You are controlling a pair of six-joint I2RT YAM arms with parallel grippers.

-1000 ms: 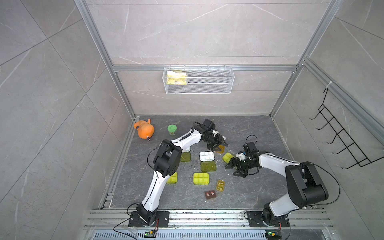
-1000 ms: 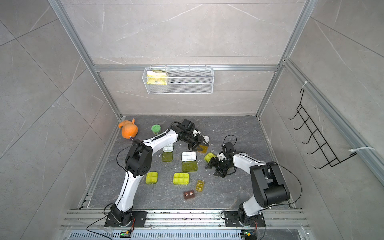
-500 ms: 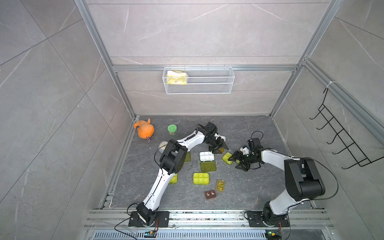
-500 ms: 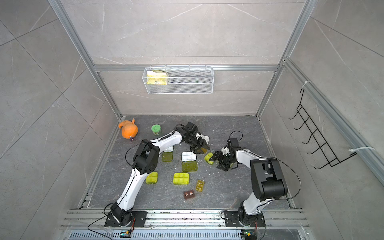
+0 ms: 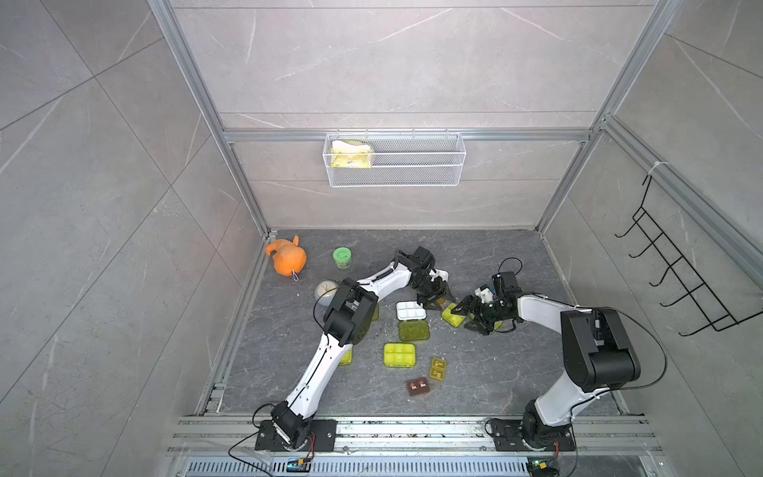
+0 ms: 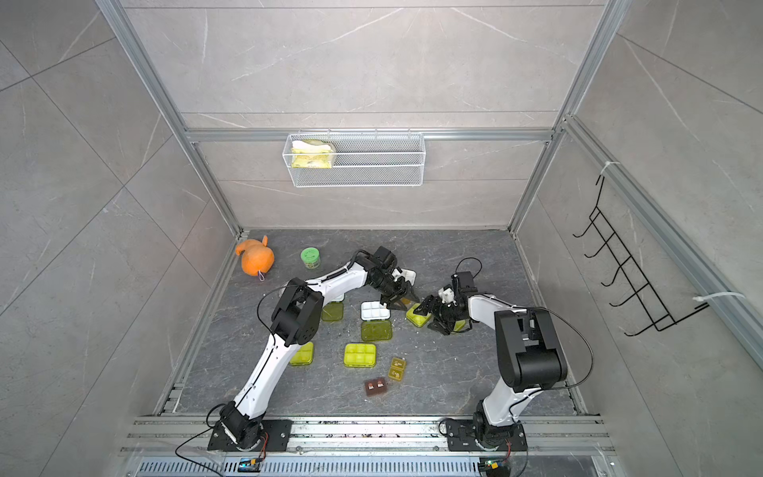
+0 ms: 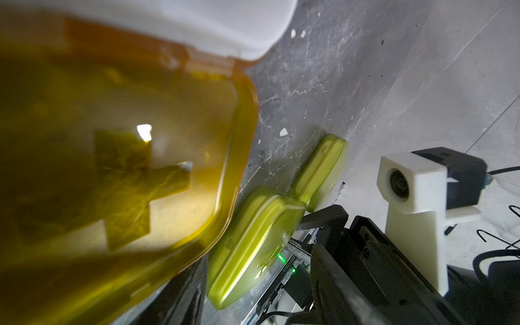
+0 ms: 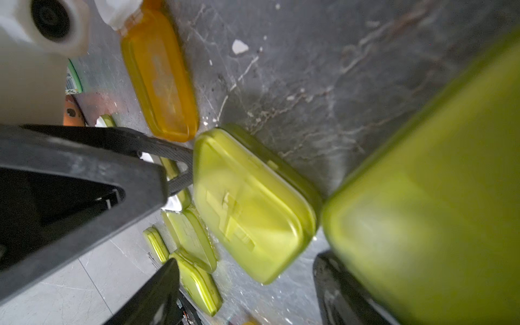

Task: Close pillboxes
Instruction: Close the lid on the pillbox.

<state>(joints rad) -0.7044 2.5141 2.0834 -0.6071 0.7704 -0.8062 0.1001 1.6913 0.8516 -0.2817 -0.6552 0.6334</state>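
The middle pillbox [image 5: 399,354] sits shut on the counter [image 5: 495,256]; the white-tray pillbox [image 5: 411,309] lies open. My left fingers [image 5: 440,302] hang spread over the open orange pillbox [image 8: 160,78]; my right fingers [image 5: 466,316], spread, touch a closed yellow-green pillbox [image 8: 253,202].

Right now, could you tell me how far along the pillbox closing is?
Done: the middle green box looks shut. In hand: the left tool is at the orange lid, which is open; the right tool is at a shut green box. Remaining: the white tray lies uncovered.
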